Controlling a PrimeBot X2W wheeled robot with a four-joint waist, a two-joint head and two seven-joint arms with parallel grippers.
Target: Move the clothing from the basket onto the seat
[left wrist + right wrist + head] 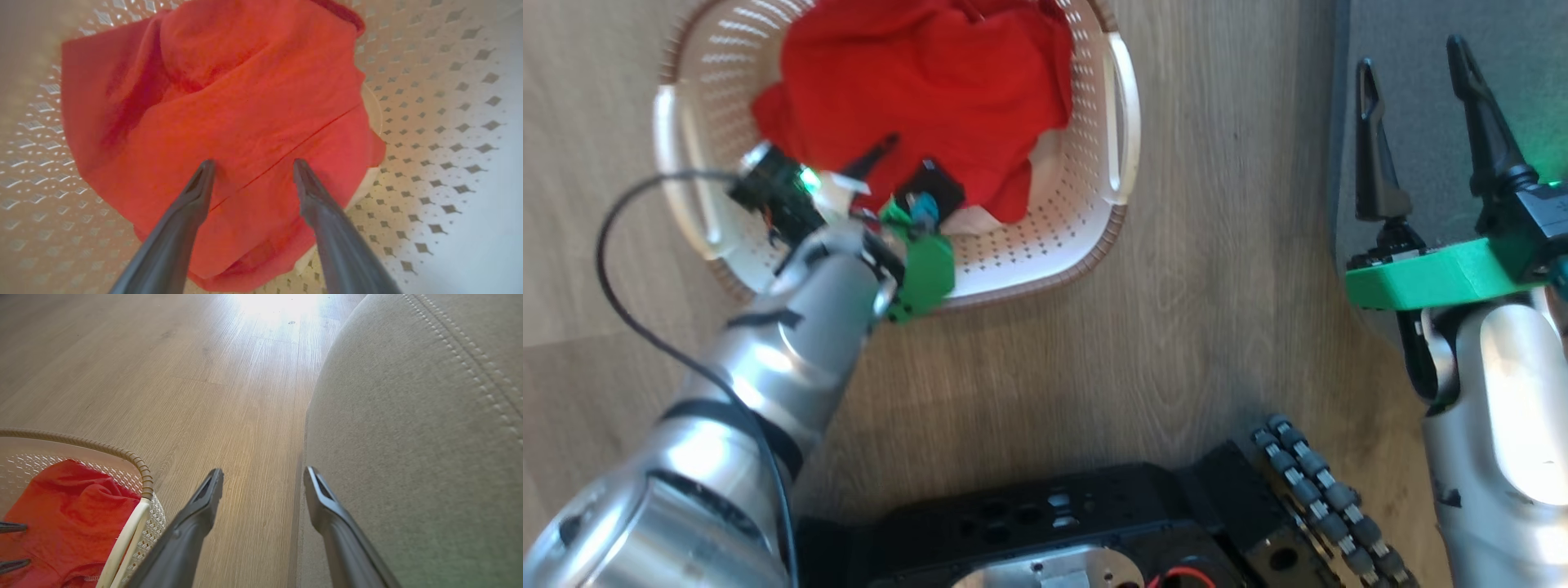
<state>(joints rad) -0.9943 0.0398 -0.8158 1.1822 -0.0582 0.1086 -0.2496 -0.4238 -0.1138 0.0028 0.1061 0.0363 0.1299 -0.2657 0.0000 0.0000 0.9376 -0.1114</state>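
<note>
The red clothing [931, 90] lies bunched in the cream basket [1062, 237] on the floor. My left gripper [907, 171] reaches down into the basket and stands open. In the left wrist view the left gripper [253, 163] has its tips hovering above the clothing [245, 102] beside a seam, with no fabric pinched, and the perforated basket wall [429, 122] surrounds it. My right gripper [1411, 57] is open and empty above the edge of the grey seat [1535, 82]. In the right wrist view the right gripper [263, 473] straddles the line between the floor and the seat [408, 437].
Wooden floor [1192, 310] separates the basket from the seat. My black base with its roller wheel [1323, 498] sits at the bottom. A black cable [613, 286] loops beside the left forearm. The right wrist view catches the basket rim [139, 465] and clothing [69, 506].
</note>
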